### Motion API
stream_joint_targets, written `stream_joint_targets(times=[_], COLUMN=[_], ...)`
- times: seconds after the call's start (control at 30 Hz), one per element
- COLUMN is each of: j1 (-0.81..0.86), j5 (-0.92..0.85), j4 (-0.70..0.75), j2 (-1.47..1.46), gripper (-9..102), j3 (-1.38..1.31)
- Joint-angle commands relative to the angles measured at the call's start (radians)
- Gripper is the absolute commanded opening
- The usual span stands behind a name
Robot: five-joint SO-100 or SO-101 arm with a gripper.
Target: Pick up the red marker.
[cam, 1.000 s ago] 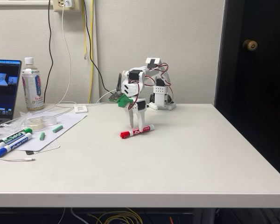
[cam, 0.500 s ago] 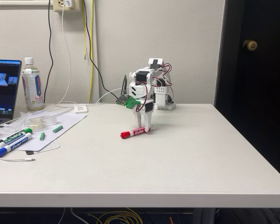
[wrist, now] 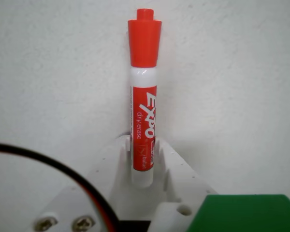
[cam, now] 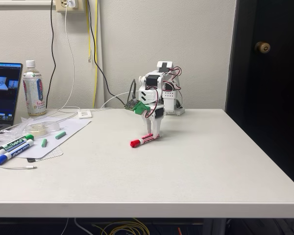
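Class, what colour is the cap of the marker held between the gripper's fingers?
Red; the red marker shows best in the wrist view.

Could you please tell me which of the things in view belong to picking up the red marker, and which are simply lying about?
Belonging to the job:
- short white-barrelled dry-erase marker with a red cap
- white two-finger end effector, closed on its barrel

Lying about:
- green-capped marker
- blue-capped marker
- clear plastic bottle with white cap
- open laptop
- round tape roll

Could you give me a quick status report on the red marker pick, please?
Gripper shut on red marker at its rear end. Marker low over the table, cap end drooping. Nothing in the way.
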Motion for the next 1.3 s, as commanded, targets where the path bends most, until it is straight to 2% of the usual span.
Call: stream_joint_targets(times=[0.0,0.4,0.83,1.27], j1=[-0.011,-0.026,-0.055,-0.141], j5=[0.012,0.084,0.245,0.543], j4=[0.0,0.026,0.029,0.046], j2=[0.006,0.078,0.253,0.445], gripper=[7,3,4,3], j3=[-0.029,-0.035,-0.04,-0.029])
